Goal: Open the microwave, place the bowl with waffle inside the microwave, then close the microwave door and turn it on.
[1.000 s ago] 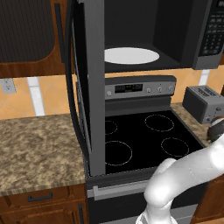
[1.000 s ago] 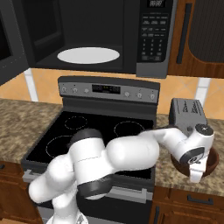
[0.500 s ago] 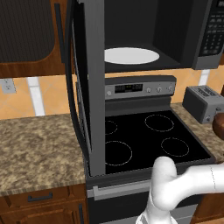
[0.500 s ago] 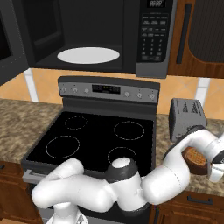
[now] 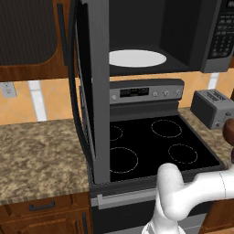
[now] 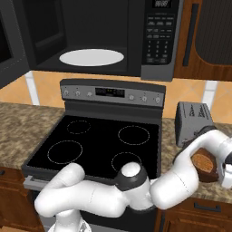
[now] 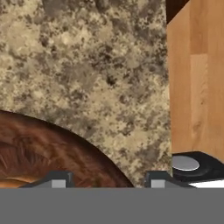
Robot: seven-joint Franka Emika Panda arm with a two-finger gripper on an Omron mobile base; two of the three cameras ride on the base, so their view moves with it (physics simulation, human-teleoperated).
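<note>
Bowl [image 6: 204, 165] is sitting on the granite counter [image 6: 18, 122] at roughly 4 o'clock from the stove [image 6: 104, 140], just in front of the toaster [image 6: 194, 121]; its rim is also peeking in at 3 o'clock in the left base view. In the hand view the bowl is filling the 7 o'clock corner, with the gripper [image 7: 105, 180] straddling its rim, one tip over the inside and one outside. The tips are standing apart, but I cannot tell if they are pinching the rim yet.

Progress: the microwave door [image 5: 91, 87] is hanging wide open, the turntable [image 6: 92, 57] inside the microwave [image 6: 136, 36] is sitting bare. So the opening is done; grabbing, loading, shutting and starting are all pending.

Versus a second ago: the arm is reaching further right and lower, and the wrist is now dropping over the bowl and partly leaving frame.
</note>
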